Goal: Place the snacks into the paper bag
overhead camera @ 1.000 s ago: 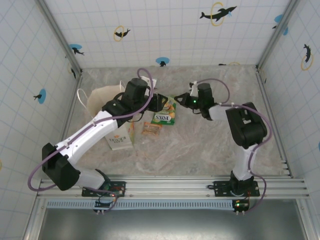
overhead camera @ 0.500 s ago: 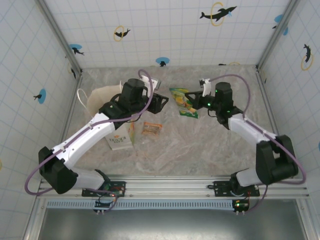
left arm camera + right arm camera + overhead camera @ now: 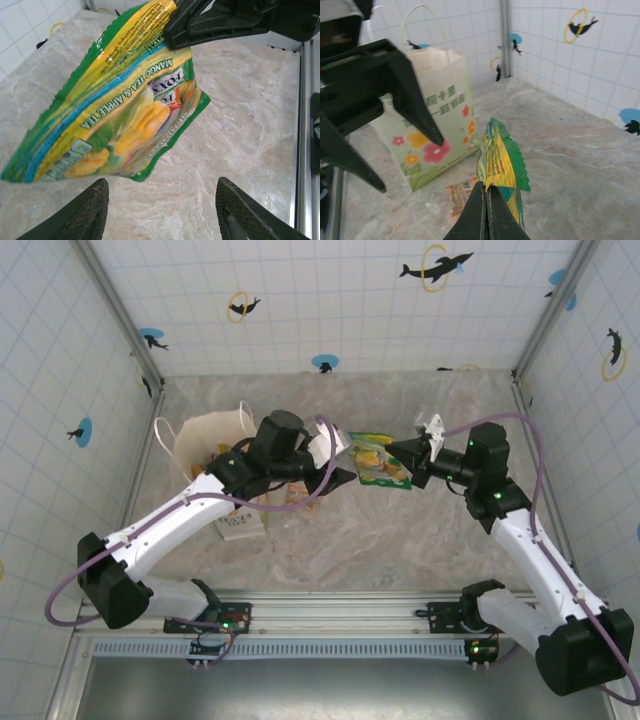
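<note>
Above the grey counter [image 3: 400, 540], the right fingers [image 3: 483, 207] pinch one end of the green packet [image 3: 115, 105], up in the air. Its long side points at the left fingers [image 3: 338, 464], spread wide just beside it. The paper bag [image 3: 205, 430] stands on the left arm's side.

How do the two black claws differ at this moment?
The right gripper is shut, pinching the top edge of the green packet; the left gripper is open and holds nothing. The right gripper holds the packet up off the table; the left gripper only points at it, fingers spread. Both are black and two-fingered.
</note>
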Tool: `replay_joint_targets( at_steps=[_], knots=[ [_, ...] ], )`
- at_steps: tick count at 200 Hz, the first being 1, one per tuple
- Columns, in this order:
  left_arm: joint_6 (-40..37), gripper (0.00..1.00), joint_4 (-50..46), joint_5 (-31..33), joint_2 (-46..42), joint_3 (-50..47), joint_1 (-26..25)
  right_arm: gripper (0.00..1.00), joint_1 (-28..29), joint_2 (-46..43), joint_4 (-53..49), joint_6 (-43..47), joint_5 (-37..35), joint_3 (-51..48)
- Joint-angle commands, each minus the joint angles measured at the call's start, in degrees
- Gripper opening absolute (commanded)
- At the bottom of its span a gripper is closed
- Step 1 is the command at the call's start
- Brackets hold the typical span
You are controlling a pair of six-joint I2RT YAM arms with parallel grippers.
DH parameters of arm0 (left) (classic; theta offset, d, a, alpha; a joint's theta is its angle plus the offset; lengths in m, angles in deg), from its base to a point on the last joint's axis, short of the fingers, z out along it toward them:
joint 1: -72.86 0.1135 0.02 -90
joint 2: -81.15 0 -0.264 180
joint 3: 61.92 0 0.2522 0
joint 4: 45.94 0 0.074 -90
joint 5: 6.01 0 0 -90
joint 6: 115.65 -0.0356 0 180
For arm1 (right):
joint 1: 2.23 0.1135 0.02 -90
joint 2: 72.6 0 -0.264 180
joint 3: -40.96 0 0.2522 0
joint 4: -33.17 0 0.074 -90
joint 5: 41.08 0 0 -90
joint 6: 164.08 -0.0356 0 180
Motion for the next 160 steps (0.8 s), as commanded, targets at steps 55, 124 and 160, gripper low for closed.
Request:
replay_joint_targets(
  at_steps=[55,124,160],
  knots=[
    [-8.31,0.61,-2.1,-2.53,0.36,2.13,-2.25,0.0,-0.67,1.46,-4.64,5.58,14.43,1.3],
    [-9.97,0.61,-10.51,-0.26,7.05,8.55,-3.66,0.0,-0.46,1.83,-1.43,5.0,18.83,-0.16],
    [-10.66,0.58,-11.06,-1.24,8.5,9.48,-4.19,0.0,-0.46,2.25,-1.05,4.93,19.18,-0.14]
  ],
)
